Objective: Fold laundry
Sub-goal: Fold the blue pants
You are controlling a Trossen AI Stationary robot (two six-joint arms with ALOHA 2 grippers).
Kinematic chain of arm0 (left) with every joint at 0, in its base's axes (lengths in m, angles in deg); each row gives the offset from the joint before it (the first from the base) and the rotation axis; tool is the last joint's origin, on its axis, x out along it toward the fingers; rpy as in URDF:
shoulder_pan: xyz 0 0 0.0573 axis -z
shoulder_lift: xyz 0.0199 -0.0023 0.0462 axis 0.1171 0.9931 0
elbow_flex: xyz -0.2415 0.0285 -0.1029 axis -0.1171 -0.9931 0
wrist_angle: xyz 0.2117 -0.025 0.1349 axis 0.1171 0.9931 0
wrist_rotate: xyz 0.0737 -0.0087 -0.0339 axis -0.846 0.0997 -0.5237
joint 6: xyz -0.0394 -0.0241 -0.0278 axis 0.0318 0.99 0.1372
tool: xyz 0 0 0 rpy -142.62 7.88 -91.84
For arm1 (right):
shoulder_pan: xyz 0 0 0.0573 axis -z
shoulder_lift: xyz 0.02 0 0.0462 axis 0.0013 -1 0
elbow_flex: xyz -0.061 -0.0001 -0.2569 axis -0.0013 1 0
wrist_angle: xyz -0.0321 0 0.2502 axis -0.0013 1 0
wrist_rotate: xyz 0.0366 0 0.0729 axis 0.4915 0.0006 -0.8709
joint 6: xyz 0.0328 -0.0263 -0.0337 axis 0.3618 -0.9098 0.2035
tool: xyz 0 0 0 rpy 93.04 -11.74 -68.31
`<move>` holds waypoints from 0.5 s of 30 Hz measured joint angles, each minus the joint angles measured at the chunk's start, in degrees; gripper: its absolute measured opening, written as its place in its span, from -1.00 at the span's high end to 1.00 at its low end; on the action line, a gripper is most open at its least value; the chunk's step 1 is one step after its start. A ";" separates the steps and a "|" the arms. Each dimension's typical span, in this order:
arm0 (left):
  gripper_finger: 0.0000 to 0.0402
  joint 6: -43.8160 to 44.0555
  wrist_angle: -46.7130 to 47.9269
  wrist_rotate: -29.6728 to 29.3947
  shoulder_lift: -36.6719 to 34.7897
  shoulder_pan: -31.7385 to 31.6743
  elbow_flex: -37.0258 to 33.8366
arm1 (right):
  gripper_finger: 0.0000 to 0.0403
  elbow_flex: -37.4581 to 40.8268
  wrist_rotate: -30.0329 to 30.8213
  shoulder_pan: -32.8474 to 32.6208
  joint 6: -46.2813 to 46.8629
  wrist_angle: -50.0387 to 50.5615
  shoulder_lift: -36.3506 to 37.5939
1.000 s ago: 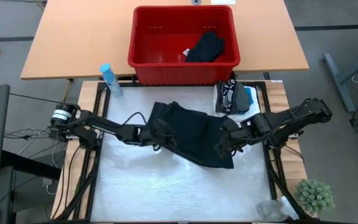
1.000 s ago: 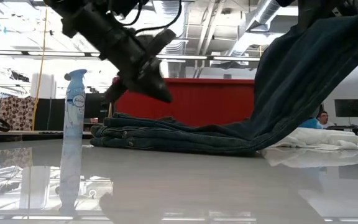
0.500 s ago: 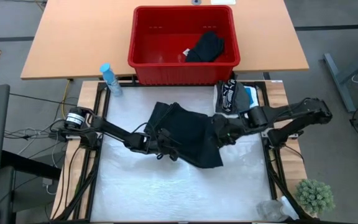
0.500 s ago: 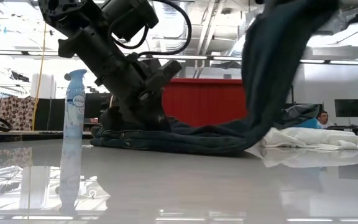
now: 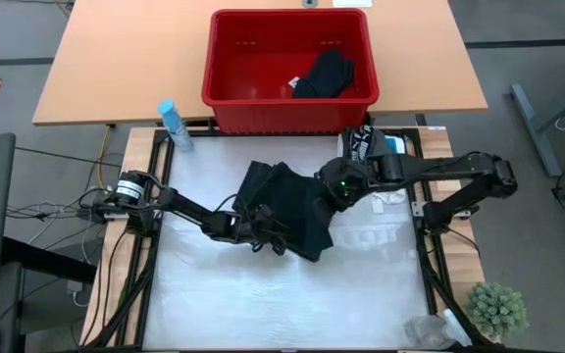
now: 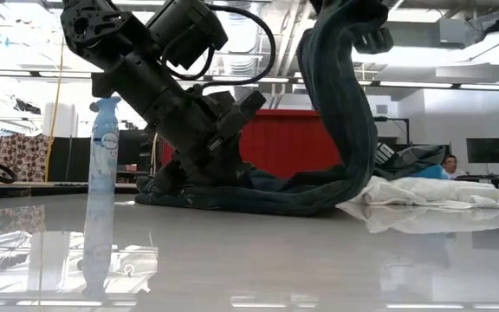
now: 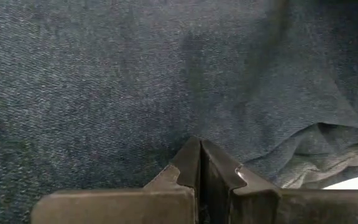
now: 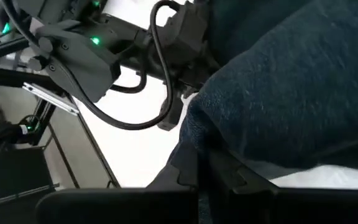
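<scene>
The right gripper [image 5: 333,188] grasps a raised fold of the dark blue denim garment [image 5: 287,208]. The left gripper [image 5: 260,232], fingers clenched, presses on the garment against the white table [image 5: 263,294].

Count of what sits on and behind the table

One dark denim garment [image 5: 292,206] mid-table, one white garment [image 6: 431,192] and one black-and-white piece [image 5: 361,149] at the far right corner, one black garment [image 5: 324,74] in one red basket [image 5: 226,59], one spray bottle [image 5: 172,123], two arms.

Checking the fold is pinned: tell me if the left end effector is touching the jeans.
Touching. The left wrist view shows the shut left end effector pressed against the jeans; the low view shows that arm bearing down on the pile.
</scene>
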 joint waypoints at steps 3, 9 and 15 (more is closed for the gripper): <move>1.00 -0.01 -1.31 1.94 1.70 -0.04 0.87 | 0.85 -0.06 -2.35 1.75 -2.27 -2.56 -0.96; 1.00 -2.94 -1.53 3.00 3.76 0.00 4.26 | 0.85 -3.04 -4.76 3.91 -6.47 -3.19 -3.82; 1.00 -7.15 -2.84 8.76 8.30 -0.11 10.00 | 0.85 -7.27 -5.13 5.49 -10.94 -0.61 -5.21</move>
